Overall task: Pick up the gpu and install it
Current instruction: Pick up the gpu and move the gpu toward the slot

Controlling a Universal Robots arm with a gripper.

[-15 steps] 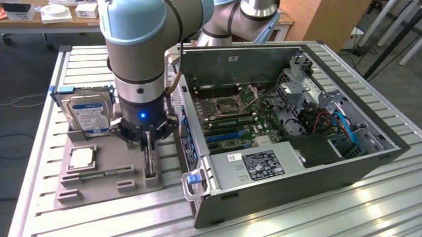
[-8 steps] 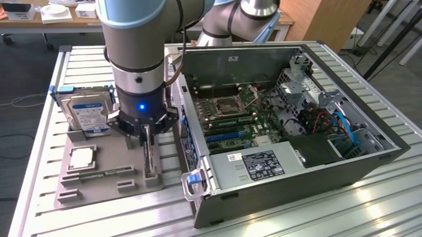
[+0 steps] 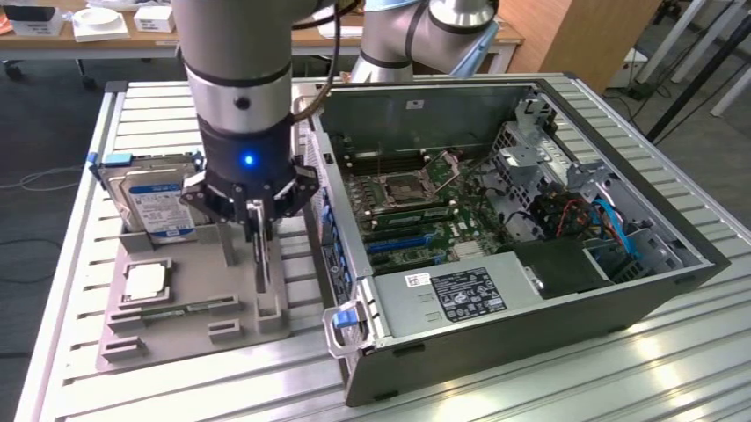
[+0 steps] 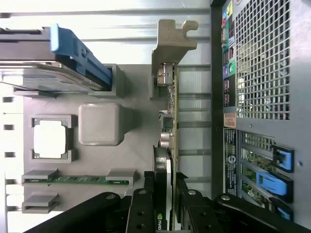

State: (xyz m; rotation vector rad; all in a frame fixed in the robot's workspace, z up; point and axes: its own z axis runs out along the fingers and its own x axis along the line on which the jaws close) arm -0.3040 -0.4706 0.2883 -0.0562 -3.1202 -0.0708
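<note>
The black claw is clenched on the thin, dark gpu card with its pale metal end bracket. The card hangs on edge just above a grey plastic holder tray on the slatted metal desk. An open grey computer case sits just beside the tray.

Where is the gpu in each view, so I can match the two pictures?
Exterior view: the gpu hangs on edge just above the grey holder, under the gripper, beside the computer case.
Wrist view: the gpu runs edge-on alongside the computer case, one end between the jaws.
Shared landmark: the pale square chip in the holder.
</note>
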